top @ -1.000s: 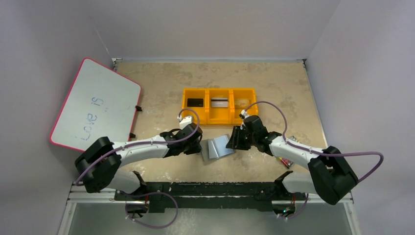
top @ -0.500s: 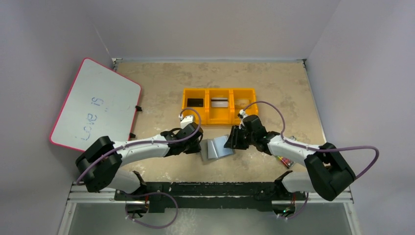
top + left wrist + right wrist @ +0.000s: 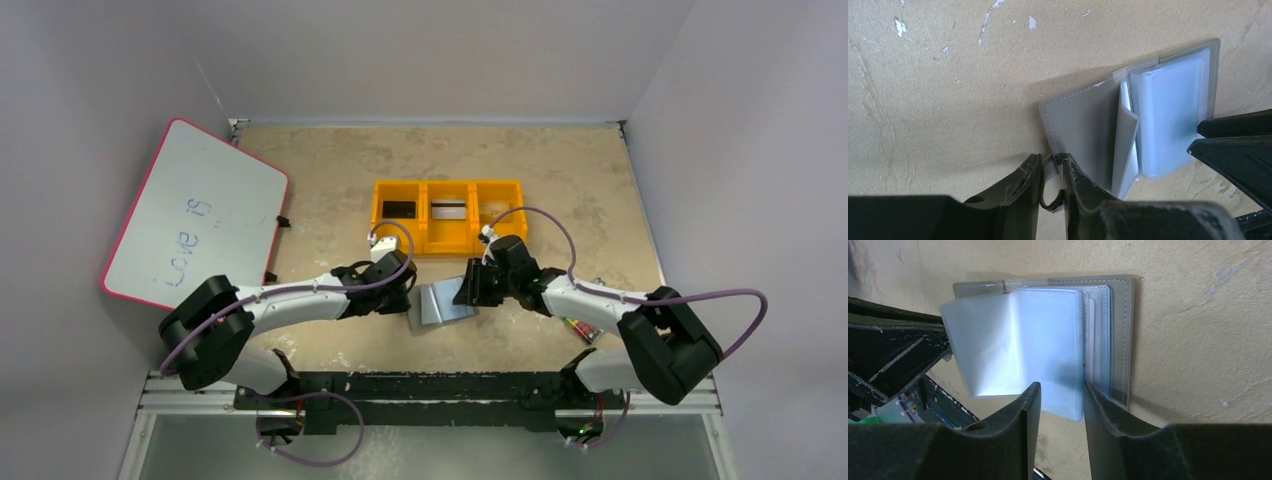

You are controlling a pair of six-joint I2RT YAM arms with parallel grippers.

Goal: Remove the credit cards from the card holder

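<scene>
The card holder lies open on the table, grey outside with pale blue-grey clear sleeves; it also shows in the left wrist view and the right wrist view. My left gripper is shut on the holder's snap tab at its left edge. My right gripper is open, its jaws either side of the sleeves' near edge. The black card, the silver-white striped card and the pale beige card lie one per compartment in the tray.
The yellow three-part tray stands just beyond the holder. A pink-rimmed whiteboard leans at the left. A pack of crayons lies by the right arm. Walls enclose the table.
My right gripper has moved a little left, further over the holder's right side. The left gripper and the holder have stayed in place.
</scene>
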